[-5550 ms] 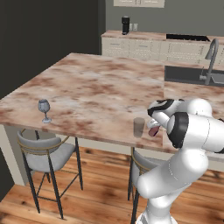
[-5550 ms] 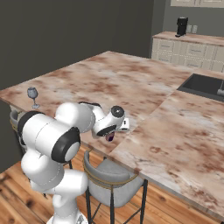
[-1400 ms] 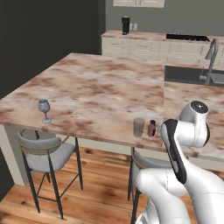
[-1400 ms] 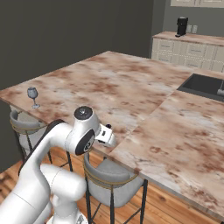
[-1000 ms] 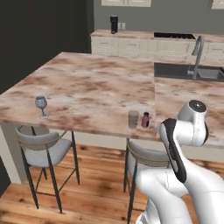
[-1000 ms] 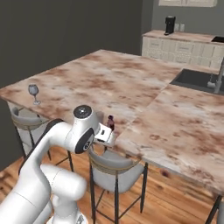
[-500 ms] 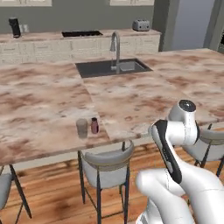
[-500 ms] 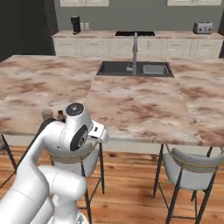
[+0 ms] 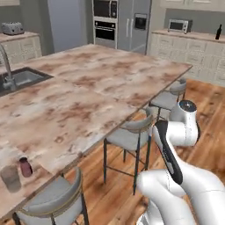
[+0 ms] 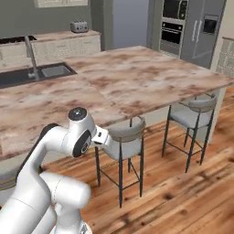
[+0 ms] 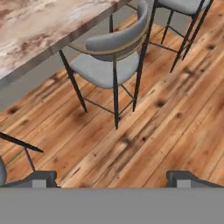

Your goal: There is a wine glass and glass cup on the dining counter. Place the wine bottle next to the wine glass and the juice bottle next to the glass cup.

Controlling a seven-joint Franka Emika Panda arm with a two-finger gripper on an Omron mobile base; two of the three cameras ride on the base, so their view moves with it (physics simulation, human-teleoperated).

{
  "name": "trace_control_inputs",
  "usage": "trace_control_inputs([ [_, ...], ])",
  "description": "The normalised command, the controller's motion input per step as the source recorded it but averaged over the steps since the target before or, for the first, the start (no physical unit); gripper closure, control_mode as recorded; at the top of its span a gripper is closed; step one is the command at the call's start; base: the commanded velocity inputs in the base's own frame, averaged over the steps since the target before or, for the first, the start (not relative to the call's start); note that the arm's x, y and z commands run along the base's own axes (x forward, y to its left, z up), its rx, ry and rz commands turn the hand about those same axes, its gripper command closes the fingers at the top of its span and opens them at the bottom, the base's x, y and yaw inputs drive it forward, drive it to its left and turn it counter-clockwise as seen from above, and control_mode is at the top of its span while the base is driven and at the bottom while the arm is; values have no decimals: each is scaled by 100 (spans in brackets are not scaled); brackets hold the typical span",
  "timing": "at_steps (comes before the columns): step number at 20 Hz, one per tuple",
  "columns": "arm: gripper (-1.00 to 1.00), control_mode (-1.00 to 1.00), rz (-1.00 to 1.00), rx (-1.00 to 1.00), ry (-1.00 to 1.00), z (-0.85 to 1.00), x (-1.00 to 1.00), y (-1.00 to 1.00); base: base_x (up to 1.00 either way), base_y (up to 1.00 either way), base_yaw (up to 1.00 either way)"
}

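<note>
The small squat pink bottle with a purple cap (image 9: 25,167) is seen beside the clear tumbler (image 9: 10,178) on the marbled stone bench (image 9: 88,101), far left of the gripper (image 11: 112,177), whose tips are held wide apart.

Juice bottle (image 9: 25,167) stands just beside glass cup (image 9: 10,178) at near-left edge of marbled bench (image 9: 88,88). Grey stools (image 9: 127,136) along its side. Wine bottle (image 9: 218,31) far back on rear worktop (image 9: 193,35).
</note>
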Motion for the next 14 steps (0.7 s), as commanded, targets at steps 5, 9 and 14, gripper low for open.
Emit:
trace_control_inputs([
  [5, -100, 100, 0, 0, 0, 0, 0, 0, 0, 9, -96],
  [9, -100, 100, 0, 0, 0, 0, 0, 0, 14, 1, -80],
  [14, -100, 100, 0, 0, 0, 0, 0, 0, 65, -2, -27],
])
